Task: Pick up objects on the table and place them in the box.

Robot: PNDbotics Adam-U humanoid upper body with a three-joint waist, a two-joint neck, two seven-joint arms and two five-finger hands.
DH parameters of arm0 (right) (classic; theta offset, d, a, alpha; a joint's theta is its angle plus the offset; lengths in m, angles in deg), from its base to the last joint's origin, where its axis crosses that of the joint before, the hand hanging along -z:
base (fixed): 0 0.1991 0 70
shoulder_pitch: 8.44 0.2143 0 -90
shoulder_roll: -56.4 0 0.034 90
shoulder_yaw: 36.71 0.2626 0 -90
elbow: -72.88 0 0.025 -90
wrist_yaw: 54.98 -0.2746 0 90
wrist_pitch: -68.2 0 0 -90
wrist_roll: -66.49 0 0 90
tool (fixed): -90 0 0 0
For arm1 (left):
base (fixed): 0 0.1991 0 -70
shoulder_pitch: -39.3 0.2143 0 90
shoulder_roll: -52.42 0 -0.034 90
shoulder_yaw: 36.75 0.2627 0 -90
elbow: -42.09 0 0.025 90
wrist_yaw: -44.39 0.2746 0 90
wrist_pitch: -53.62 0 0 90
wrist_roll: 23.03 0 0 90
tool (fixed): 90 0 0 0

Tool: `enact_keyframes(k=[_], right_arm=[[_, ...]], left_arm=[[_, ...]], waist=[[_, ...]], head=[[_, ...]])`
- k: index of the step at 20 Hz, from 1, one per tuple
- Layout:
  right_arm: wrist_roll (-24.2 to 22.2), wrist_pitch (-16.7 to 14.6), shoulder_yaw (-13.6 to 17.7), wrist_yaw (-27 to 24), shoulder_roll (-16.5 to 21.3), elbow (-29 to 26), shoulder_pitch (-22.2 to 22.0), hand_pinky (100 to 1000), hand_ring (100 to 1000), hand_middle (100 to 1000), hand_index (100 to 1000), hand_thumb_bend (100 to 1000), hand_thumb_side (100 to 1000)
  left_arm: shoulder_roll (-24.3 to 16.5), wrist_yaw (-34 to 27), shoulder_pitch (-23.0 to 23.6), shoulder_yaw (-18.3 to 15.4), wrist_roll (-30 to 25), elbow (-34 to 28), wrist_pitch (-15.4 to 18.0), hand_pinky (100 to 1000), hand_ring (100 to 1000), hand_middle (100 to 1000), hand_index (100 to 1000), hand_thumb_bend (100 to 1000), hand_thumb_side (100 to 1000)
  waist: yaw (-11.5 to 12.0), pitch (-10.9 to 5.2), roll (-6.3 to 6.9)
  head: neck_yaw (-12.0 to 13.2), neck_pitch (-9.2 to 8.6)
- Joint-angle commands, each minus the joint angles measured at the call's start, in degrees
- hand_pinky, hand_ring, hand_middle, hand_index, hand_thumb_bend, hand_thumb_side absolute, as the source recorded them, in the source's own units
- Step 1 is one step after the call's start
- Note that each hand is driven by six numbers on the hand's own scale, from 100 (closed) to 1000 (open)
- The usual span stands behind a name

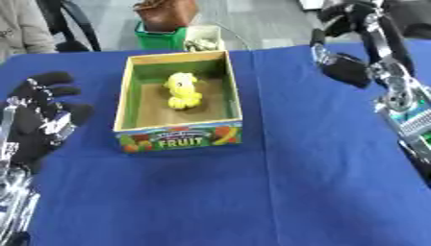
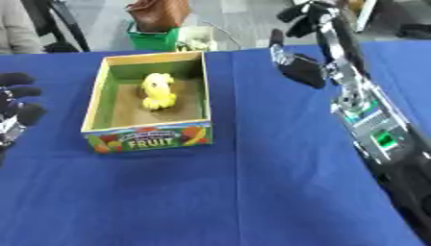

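A blue cloth covers the counter [image 1: 295, 158], and an open cardboard box [image 1: 178, 136] printed with the word FRUIT and pictures of fruit on its front wall stands on it left of the middle, its long side running away from the robot. Inside the box, on the brown floor toward the far half, lies a small yellow toy [image 1: 183, 90], apart from the green inner walls on every side. The left hand [image 1: 40, 113] shows at the left edge of the left eye view, black, held over the cloth beside the box and clear of it, its fingers spread and only lightly bent, with nothing in it. The right hand [image 2: 301, 67] hangs raised over the far right part of the counter, well apart from the box, its dark fingers relaxed and pointing upward and away, also holding nothing; the silver forearm runs down to the lower right corner. Beyond the far edge of the counter a green bin [image 1: 160, 37] with a brown bag [image 1: 165, 13] on it stands on the floor
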Motion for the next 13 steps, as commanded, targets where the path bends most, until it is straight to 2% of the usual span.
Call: enact_keyframes(k=[1, 6, 13], right_arm=[[4.1, 0.4, 3.3, -3.5, 2.3, -2.5, -2.7, 610, 576, 614, 685, 100, 206], [8.6, 0.0, 6.7, -6.2, 0.7, -2.0, -7.9, 604, 571, 609, 683, 100, 199], [11.5, -1.4, 9.6, -8.6, -1.7, -1.6, -11.3, 603, 570, 607, 683, 100, 205]], left_arm=[[-1.7, 0.5, -0.4, -0.9, 1.1, -0.3, 0.2, 548, 685, 667, 711, 858, 348], [-1.8, 0.6, -0.1, -1.4, 1.9, 0.2, 0.3, 533, 670, 656, 707, 846, 357], [-1.7, 0.7, 0.4, -1.8, 2.7, 0.6, 0.2, 527, 661, 645, 705, 841, 361]], waist=[[-0.3, -0.62, -0.02], [-0.9, -0.45, 0.22], [-1.3, -0.44, 0.55]], head=[[0.5, -0.66], [0.7, -0.92], [0.6, -1.11]])
